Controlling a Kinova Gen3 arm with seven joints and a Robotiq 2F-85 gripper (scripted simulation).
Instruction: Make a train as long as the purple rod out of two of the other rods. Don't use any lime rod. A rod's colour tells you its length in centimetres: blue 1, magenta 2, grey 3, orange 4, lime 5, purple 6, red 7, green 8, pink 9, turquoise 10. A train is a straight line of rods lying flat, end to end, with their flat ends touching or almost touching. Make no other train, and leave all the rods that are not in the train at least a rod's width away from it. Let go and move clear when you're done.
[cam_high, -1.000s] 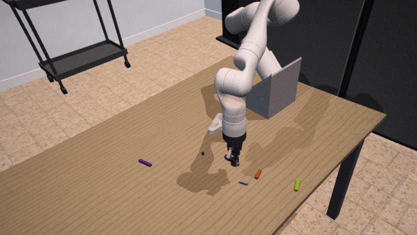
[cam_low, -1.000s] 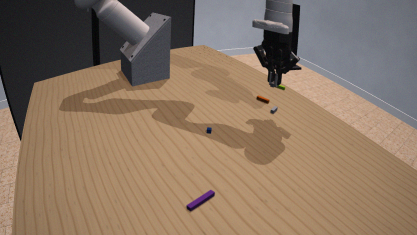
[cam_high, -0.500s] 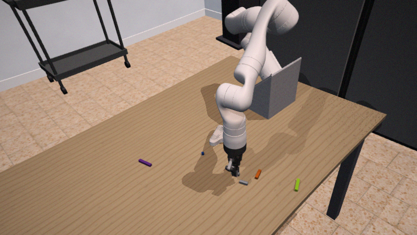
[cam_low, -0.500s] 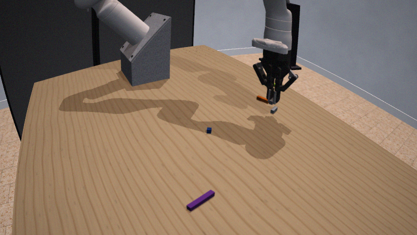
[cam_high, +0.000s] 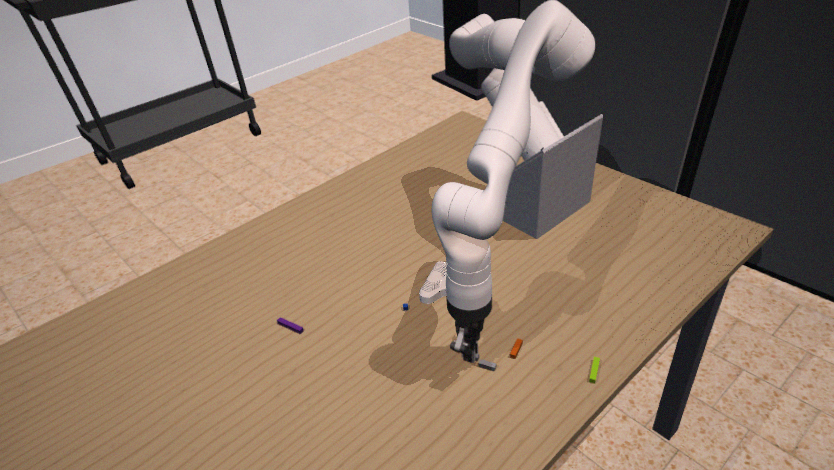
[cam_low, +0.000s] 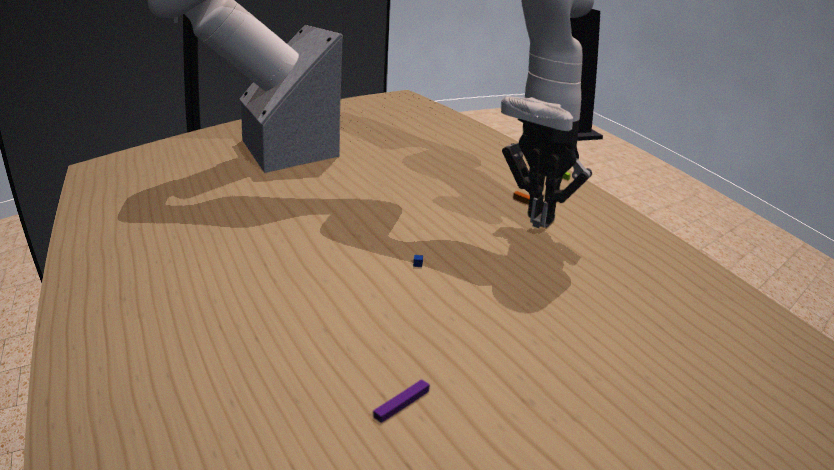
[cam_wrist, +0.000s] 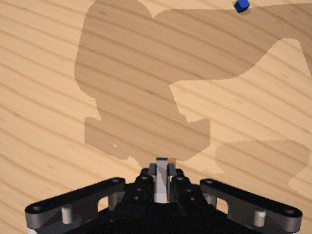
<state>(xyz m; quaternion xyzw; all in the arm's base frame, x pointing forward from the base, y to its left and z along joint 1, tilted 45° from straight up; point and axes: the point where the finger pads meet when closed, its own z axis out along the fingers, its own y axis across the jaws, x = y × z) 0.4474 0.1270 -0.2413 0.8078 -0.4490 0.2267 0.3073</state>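
Note:
My gripper (cam_high: 468, 352) (cam_low: 540, 220) (cam_wrist: 161, 173) is shut on a small grey rod (cam_wrist: 162, 187) and holds it low over the table, almost touching the wood. A second grey rod (cam_high: 487, 366) lies flat just right of the fingertips; it is hidden behind the gripper in the exterior view. The orange rod (cam_high: 515, 347) (cam_low: 521, 196) lies a little beyond it. The purple rod (cam_high: 290, 325) (cam_low: 400, 400) lies far off to the left. The blue cube (cam_high: 405, 306) (cam_low: 417, 260) (cam_wrist: 242, 5) sits between the purple rod and the gripper.
The lime rod (cam_high: 594, 369) (cam_low: 566, 174) lies near the table's right edge. The arm's grey wedge base (cam_high: 554, 175) (cam_low: 294, 102) stands at the back of the wooden table (cam_high: 175, 379). A black cart (cam_high: 163, 116) stands on the floor.

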